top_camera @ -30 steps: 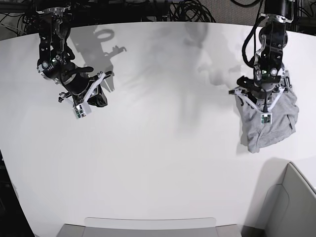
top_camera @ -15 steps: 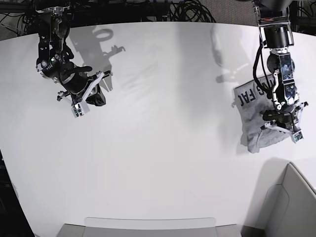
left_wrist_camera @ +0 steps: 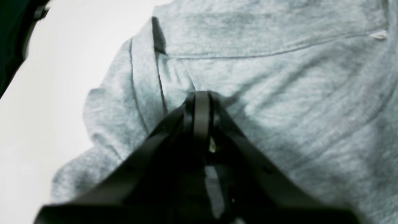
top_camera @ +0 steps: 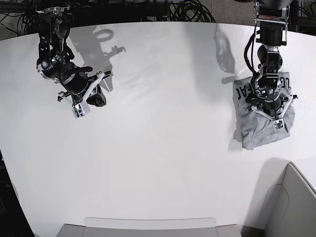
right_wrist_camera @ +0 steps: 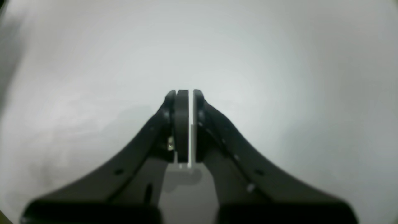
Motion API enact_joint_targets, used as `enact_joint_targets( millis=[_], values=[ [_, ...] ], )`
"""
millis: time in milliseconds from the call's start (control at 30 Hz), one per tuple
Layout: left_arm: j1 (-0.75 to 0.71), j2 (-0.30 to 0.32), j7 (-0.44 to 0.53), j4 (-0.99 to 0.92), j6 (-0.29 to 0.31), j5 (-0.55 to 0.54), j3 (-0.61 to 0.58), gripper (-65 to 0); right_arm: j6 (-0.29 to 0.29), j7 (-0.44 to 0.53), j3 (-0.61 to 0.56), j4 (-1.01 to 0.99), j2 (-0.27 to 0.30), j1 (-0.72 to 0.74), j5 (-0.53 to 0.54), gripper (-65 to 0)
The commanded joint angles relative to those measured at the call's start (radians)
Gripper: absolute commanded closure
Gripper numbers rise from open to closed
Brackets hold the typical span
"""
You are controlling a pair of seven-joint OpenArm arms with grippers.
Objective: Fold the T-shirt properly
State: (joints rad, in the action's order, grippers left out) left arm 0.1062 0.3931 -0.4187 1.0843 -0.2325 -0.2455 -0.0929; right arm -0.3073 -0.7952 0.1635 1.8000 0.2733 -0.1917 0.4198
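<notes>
The T-shirt is lying folded into a compact bundle at the worktop's side, lettering partly showing. The left gripper is pressing into it, jaws together, apparently pinching grey fabric to reposition it. The right gripper, nearly closed and empty, is hovering well apart.

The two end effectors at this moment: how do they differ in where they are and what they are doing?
The left end effector sits over the grey T-shirt at the table's side, its tips pressed into the cloth; the right end effector hangs over bare table, far from the garment. The left's jaws look fully closed, though a pinched fold is not clear; the right's show a thin gap and hold nothing. Both are black and narrow.
</notes>
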Motion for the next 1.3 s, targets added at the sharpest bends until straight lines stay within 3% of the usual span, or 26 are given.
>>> enact_joint_targets(
  millis=[0,200,367,567,733,1000,1267],
  values=[
    [-0.023,-0.009,-0.096,0.006,0.04,-0.051,0.0,0.0,-0.008,0.024,0.008,0.019,0.01,0.01,0.011,-2.1],
    [-0.029,-0.007,-0.095,0.15,0.035,-0.051,0.091,0.0,-0.008,0.024,0.009,0.021,0.01,0.014,0.011,-2.1],
    [-0.033,-0.013,-0.095,0.417,0.035,-0.051,0.189,0.0,-0.01,0.026,0.009,0.083,0.017,0.044,0.009,-2.1],
    [-0.138,-0.046,-0.095,0.699,0.035,-0.051,0.227,0.0,-0.01,0.142,0.006,0.197,0.033,0.022,0.009,-2.1],
    [-0.29,-0.05,-0.075,0.845,0.034,-0.051,0.229,0.0,-0.01,0.159,0.0,0.258,0.06,-0.058,0.009,-2.1],
    [-0.598,-0.052,0.088,0.959,0.034,-0.053,0.229,0.0,-0.01,0.161,0.009,0.269,0.073,-0.245,0.009,-2.1],
    [-0.919,-0.052,0.214,0.962,0.034,-0.053,0.229,0.0,-0.008,0.17,0.018,0.272,0.223,-0.484,0.012,-2.1]
  ],
)
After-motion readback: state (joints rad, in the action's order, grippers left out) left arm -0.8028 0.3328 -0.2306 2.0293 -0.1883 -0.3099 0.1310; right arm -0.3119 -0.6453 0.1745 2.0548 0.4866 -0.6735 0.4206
